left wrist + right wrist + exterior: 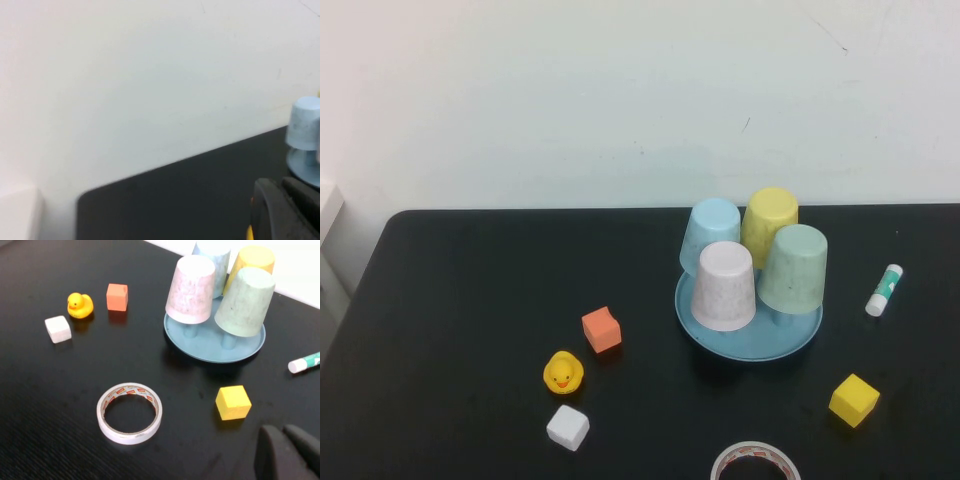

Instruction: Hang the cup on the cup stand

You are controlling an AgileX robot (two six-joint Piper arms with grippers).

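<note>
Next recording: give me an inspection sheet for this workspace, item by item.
Surface: black table, matte.
Job's things: pale mint-green plastic cup upside down on a peg of the round blue cup stand, beside light blue, yellow and whitish-pink cups.
Clutter: orange cube, yellow rubber duck, white cube, yellow cube, tape roll, green-white glue stick.
Grippers: left pincer and right pincer each show only in their own wrist view, holding nothing.
Cables: nothing seen.
Surroundings: plain white wall.
</note>
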